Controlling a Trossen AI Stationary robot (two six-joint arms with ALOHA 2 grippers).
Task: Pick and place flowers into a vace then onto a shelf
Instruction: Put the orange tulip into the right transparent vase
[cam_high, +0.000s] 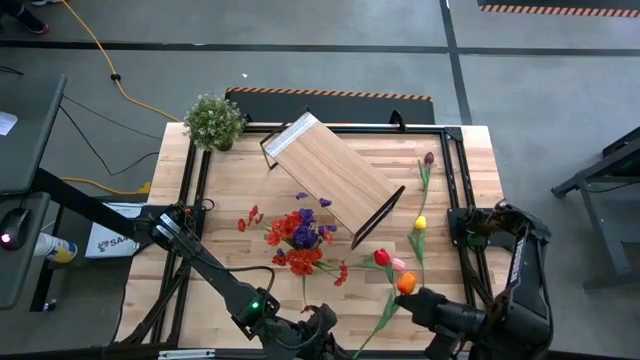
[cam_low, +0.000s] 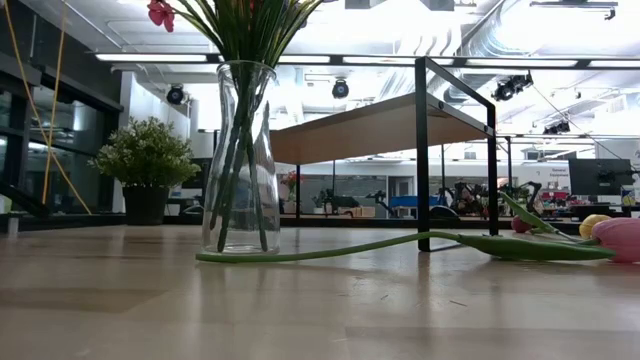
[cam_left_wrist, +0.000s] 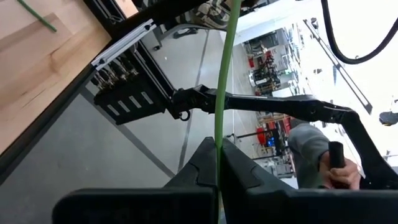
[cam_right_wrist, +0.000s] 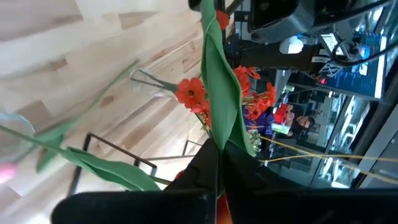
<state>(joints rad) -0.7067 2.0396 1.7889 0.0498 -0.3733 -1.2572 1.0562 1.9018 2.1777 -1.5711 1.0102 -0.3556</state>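
Left gripper (cam_left_wrist: 219, 171) at the counter's (cam_high: 230, 190) near edge: fingers clamped on 1 thin green stem (cam_left_wrist: 224, 93), seen only in its wrist view. Vase (cam_low: 240, 160) of flowers (cam_high: 298, 238) stands mid-counter beside the tilted shelf (cam_high: 330, 175). Right gripper (cam_right_wrist: 221, 165): fingers pinched on a tulip's leafy stem (cam_right_wrist: 221, 93); loose tulips (cam_high: 395, 265) lie nearby.

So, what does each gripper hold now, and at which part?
The left gripper is shut on a thin green flower stem. The right gripper is shut on an orange tulip, at its leafy stem.
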